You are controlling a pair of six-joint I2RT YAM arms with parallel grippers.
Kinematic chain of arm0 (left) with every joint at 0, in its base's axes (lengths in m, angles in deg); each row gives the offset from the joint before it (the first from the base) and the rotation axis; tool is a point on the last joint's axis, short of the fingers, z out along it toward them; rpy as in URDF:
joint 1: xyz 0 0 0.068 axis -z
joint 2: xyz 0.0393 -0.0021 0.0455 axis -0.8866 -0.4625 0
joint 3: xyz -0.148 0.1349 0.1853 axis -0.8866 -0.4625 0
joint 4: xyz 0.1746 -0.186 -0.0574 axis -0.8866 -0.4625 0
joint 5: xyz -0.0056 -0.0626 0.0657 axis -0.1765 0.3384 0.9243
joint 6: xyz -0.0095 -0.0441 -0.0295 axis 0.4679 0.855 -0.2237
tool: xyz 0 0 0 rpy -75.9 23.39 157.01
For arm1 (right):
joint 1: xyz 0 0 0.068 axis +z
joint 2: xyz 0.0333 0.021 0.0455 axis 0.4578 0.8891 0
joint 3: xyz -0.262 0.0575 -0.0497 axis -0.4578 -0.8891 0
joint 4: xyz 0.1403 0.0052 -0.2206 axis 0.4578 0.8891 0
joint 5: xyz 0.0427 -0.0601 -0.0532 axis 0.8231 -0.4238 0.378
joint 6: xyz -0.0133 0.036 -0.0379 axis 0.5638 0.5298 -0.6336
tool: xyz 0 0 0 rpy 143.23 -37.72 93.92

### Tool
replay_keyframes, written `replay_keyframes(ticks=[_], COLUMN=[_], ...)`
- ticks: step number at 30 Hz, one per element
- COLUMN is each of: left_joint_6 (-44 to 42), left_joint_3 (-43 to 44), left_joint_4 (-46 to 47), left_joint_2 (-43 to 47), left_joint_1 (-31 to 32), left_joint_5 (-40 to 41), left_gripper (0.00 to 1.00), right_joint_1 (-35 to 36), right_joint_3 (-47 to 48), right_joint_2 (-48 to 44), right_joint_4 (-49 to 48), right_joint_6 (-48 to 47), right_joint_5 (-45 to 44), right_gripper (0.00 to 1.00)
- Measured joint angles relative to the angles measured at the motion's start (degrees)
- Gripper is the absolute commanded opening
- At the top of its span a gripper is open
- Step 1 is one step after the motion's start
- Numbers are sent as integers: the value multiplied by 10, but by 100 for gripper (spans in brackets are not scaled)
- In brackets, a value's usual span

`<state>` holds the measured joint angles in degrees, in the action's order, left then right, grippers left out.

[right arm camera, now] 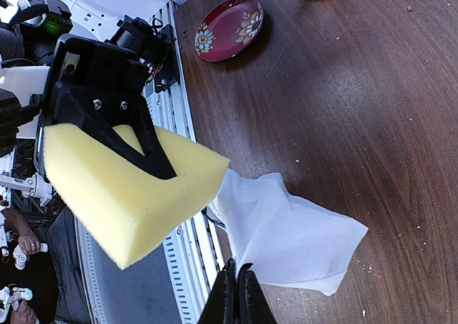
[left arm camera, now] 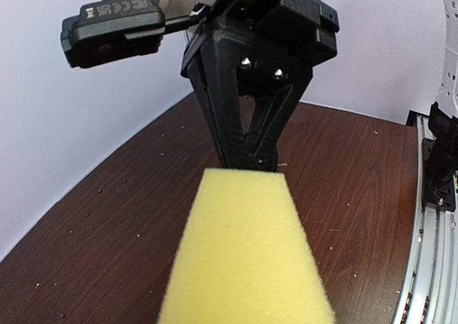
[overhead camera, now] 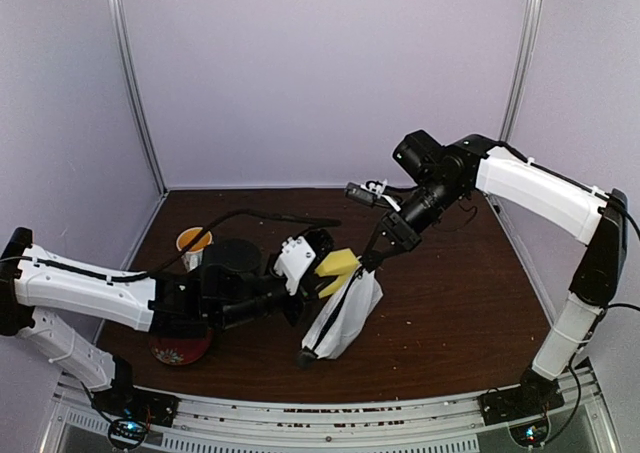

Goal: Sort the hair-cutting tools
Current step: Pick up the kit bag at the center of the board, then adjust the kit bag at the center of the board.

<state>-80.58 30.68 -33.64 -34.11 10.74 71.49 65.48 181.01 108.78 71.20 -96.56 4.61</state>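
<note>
Dangling white pouch [overhead camera: 345, 318] pinched in right pincer [overhead camera: 368, 264], beside yellow sponge [overhead camera: 339, 265] gripped by left pincer [overhead camera: 324, 271]

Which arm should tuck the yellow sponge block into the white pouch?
Left, probably: the left gripper clamps the yellow sponge block at the top of the white pouch, while the right gripper is busy holding it up.
</note>
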Motion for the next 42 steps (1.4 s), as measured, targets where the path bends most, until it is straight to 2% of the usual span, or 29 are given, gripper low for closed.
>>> replay_keyframes(ticks=[22, 27, 36, 42], left_joint_6=[31, 37, 66, 65], left_joint_3=[-3, -13, -58, -60], left_joint_4=[99, 97, 113, 115], left_joint_2=[-73, -86, -80, -84], left_joint_1=[14, 14, 15, 15], left_joint_5=[-61, -40, 63, 78], left_gripper=[0, 0, 0, 0], right_joint_1=[2, 3, 9, 12], right_joint_3=[-27, -31, -32, -32], right_joint_2=[0, 0, -1, -1], right_joint_4=[-6, -6, -6, -4], right_joint_6=[4, 3, 0, -2], right_joint_5=[12, 13, 13, 13], right_gripper=[0, 0, 0, 0])
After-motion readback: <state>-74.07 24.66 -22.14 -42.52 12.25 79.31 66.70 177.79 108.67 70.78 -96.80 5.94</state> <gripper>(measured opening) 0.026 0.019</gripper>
